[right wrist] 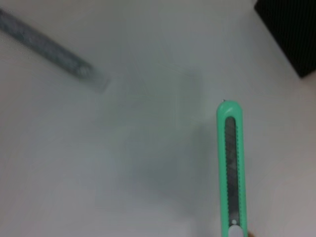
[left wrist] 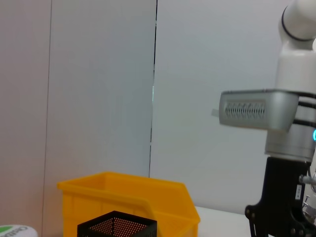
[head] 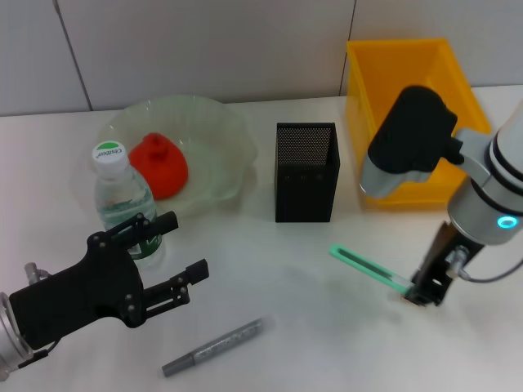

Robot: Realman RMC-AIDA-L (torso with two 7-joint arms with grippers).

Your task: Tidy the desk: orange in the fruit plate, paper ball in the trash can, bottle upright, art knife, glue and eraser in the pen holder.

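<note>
The right claw (head: 426,292) pinches one end of the green knife (head: 369,267); lift it level, then tip it blade-down over the pen holder (head: 306,171).

Left end effector (head: 181,260) open, right end effector (head: 426,292) low

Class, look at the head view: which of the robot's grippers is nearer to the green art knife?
Right. The right gripper is at the art knife, at its near end. The left gripper hovers far across the table beside the bottle.
</note>
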